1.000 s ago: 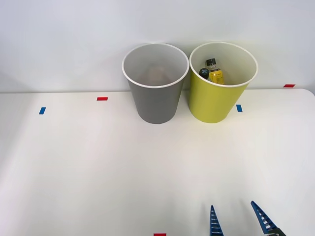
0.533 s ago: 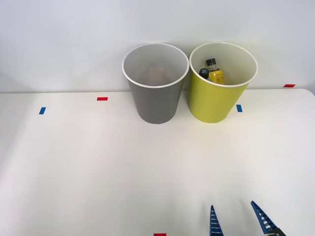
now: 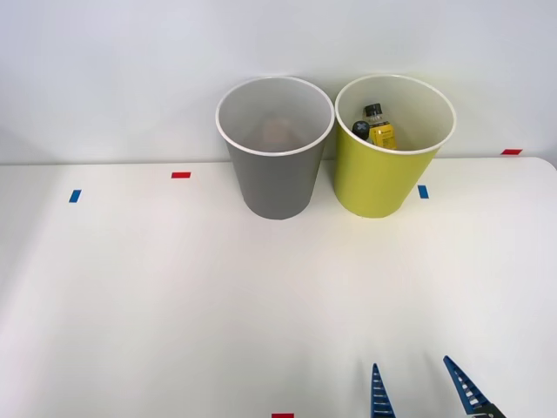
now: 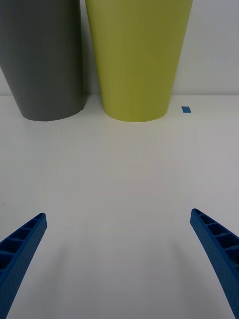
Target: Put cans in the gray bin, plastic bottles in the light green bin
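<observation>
The gray bin (image 3: pixel 275 148) was a tall, tapered round bucket with a white rim and white inside, standing upper centre in the front view. Just to its right stood the light green bin (image 3: pixel 393 148), the same shape in yellow-green, the two rims almost touching. They stood upright on a white table (image 3: pixel 174 296) marked with small red and blue tape pieces, against a plain white wall. Inside the light green bin lay the plastic bottles (image 3: pixel 375 127), black-capped, one with a yellow label. Something faint and pinkish showed low in the gray bin, too dim to identify. The right gripper (image 3: pixel 419 390) sat at the lower right of the frame, its blue ribbed fingers (image 4: pixel 22 244) spread apart and empty, well apart from both bins.
</observation>
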Controlling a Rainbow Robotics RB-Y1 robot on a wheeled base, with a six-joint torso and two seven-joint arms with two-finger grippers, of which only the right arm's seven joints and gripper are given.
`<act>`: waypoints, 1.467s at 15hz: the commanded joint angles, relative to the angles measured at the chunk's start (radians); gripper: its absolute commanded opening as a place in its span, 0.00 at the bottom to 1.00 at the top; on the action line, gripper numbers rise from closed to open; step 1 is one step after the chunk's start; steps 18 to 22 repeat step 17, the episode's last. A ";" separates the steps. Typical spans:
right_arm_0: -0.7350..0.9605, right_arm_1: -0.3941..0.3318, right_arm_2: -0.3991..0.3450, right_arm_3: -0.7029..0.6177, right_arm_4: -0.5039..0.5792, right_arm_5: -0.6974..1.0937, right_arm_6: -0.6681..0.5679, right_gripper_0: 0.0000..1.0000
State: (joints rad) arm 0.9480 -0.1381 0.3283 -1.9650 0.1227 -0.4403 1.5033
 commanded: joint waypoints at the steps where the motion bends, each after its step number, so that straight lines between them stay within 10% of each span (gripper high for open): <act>1: 0.000 0.000 0.000 0.000 0.000 0.000 0.000 1.00; 22: 0.000 0.000 0.000 0.000 0.000 0.000 0.000 1.00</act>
